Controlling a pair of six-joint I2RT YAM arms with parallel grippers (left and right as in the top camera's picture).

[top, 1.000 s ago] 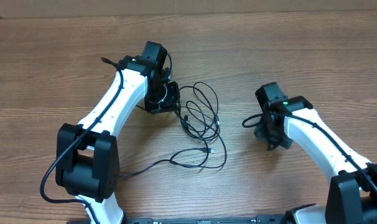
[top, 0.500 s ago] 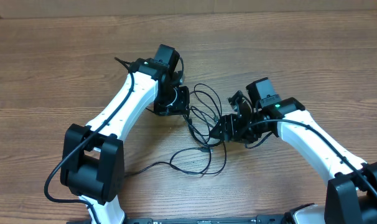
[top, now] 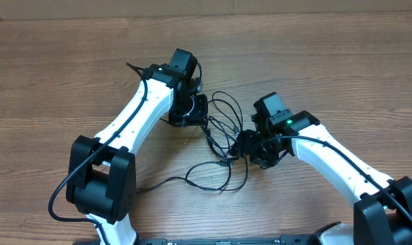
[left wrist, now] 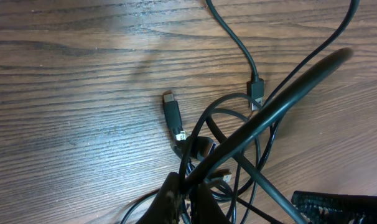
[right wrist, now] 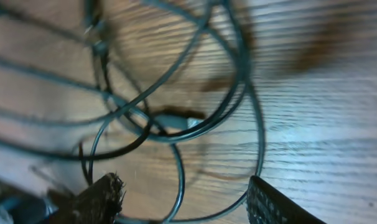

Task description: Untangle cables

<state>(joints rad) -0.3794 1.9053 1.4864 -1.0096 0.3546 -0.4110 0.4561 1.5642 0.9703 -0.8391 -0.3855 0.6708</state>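
- Table (top: 56, 68): brown wood grain, carrying everything listed below.
- Cables (top: 219, 139): several, thin and black, heaped in loose overlapping loops at the middle of the table, between the two arms.
- Loose strand (top: 162, 182): trailing out of the tangle toward the near left, flat on the wood.
- Left end effector (top: 200, 117): at the far-left edge of the tangle, closed and pinching cable strands.
- Same end effector in the left wrist view (left wrist: 187, 198): strands rising out from between the fingertips, one crossing diagonally up to the right, close to the lens and out of focus.
- Small plug (left wrist: 172, 115): flat on bare wood just left of the loops, seen from the left wrist.
- Second plug (left wrist: 255, 90): at the end of a strand coming down from the top edge of that view, meeting the loops.
- Right end effector (top: 252, 146): at the right edge of the tangle, low over the table, open.
- Same end effector in the right wrist view (right wrist: 185, 205): fingers (right wrist: 102, 198) spread wide, cable loops crossing the wood between and ahead of them.
- Blurred plug (right wrist: 175, 120): lying inside those loops; contact with the fingers impossible to tell.
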